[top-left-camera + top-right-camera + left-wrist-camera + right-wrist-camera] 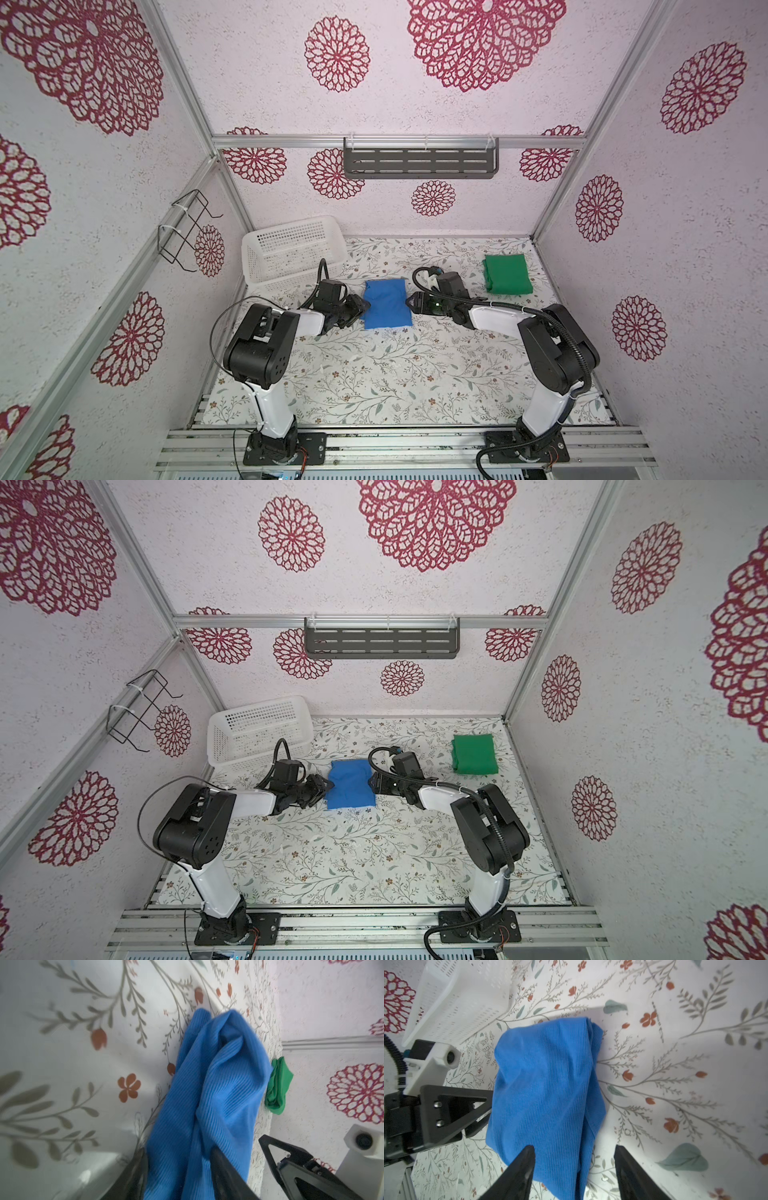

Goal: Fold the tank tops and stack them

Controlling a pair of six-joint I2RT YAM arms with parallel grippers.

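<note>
The folded blue tank top [386, 304] lies on the flowered bench [374, 374], the left tool [362, 308] at its left edge, the right tool [409, 302] at its right edge. The green tank top [508, 275] lies well apart, far right.

Two tank tops [386, 303] [508, 275], one basket [286, 237]

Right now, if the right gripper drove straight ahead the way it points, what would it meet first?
Almost certainly the blue tank top, lying right at its open jaws; the left gripper is beyond.
</note>
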